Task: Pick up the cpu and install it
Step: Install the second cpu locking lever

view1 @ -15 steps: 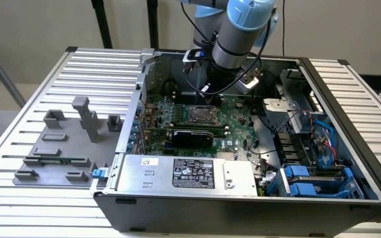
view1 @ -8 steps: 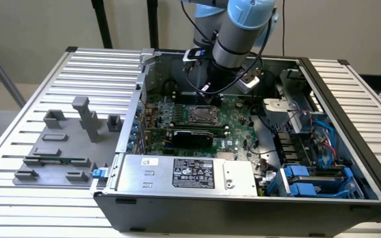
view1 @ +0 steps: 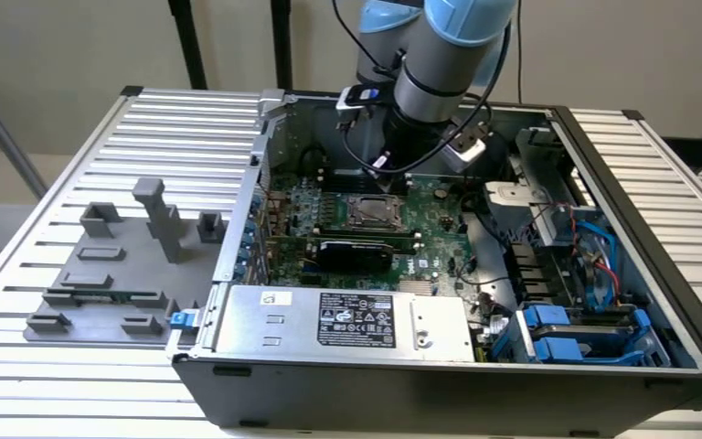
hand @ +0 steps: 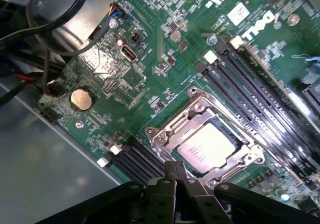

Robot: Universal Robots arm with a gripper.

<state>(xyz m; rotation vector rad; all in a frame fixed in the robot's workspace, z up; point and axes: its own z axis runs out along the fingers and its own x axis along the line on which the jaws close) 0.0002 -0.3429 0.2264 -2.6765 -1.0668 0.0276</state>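
Sitting in socket, cpu [hand: 209, 146] just beside closed gripper [hand: 176, 171].

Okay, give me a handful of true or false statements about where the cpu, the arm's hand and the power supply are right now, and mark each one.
1. The cpu sits in the socket frame on the motherboard. True.
2. The hand is wide open. False: it is shut and holds nothing.
3. A coin cell battery sits on the motherboard. True.
4. The power supply lies outside the computer case. False: it is inside.
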